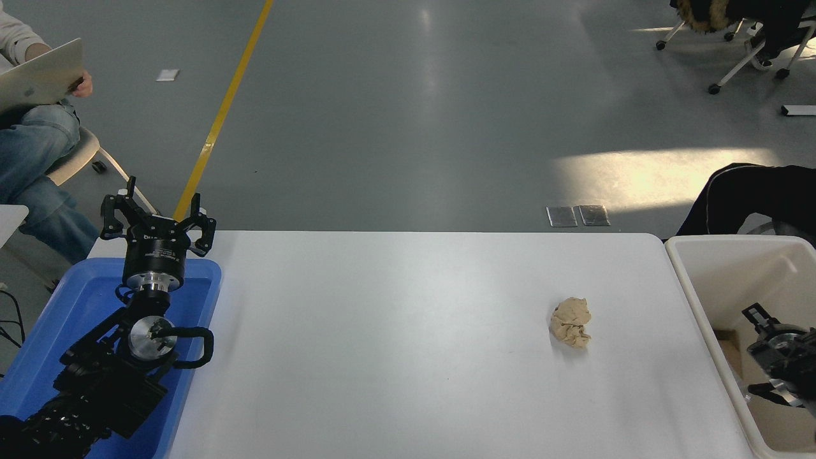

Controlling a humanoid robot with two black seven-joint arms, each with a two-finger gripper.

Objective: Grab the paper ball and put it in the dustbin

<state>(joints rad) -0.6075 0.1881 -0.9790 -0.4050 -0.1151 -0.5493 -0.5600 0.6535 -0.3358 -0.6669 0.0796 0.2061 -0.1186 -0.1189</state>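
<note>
Bare table (395, 331) around paper ball (570, 322)

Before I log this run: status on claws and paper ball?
Left claw open, parked over blue tray. Right claw over bin, empty. Paper ball on table, path clear.

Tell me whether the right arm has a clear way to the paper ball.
Probably yes. The right gripper sits over the dustbin, so it must clear that rim; beyond it, only bare white table surrounds the paper ball.
</note>
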